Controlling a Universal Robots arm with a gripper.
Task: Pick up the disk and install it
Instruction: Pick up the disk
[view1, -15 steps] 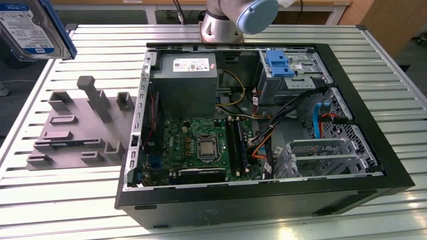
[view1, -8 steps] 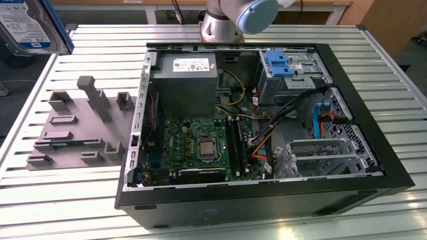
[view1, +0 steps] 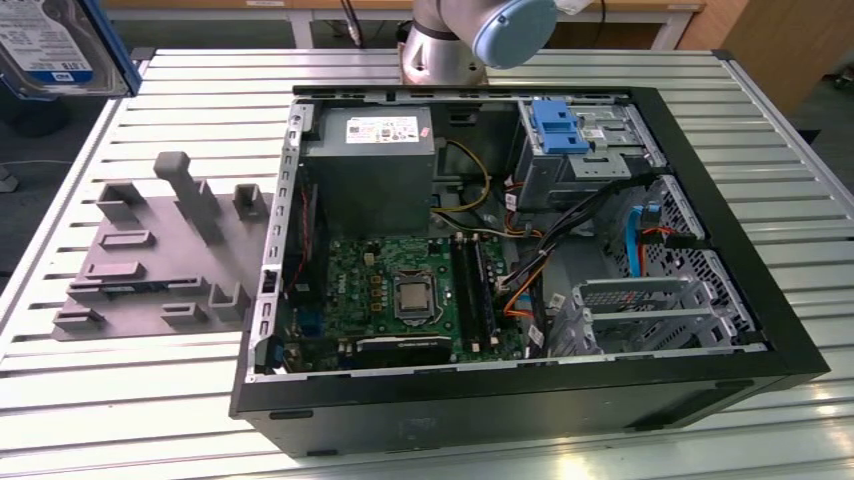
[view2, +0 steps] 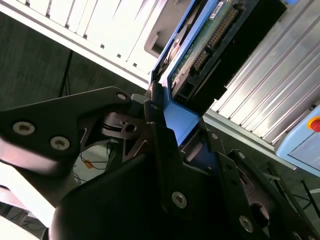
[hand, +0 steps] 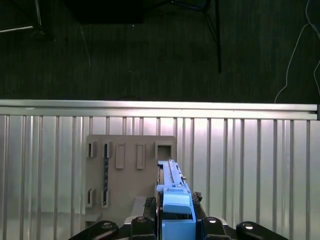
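**Black two-finger gripper (view2: 176, 126) with flat silver-grey metal disk (view2: 212, 37)**

Gripper pinched on the disk's blue plastic side rail (hand: 176, 210). Arm's grey joint (view1: 441, 52) stands beyond the open black computer case (view1: 534, 400); wrist points downward. Disk hangs clear of the case, over the grey moulded fixture plate (view1: 147, 250) beside it.

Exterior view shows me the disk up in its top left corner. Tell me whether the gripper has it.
Observer: Yes. In the second wrist view the gripper is shut on the blue rail of the disk.
Operator: Report which face that camera sees.
Observer: The green circuit-board side, with its connector pins.
Operator: Say what lies beyond the disk.
Observer: In the first wrist view, the grey fixture on the slatted table.
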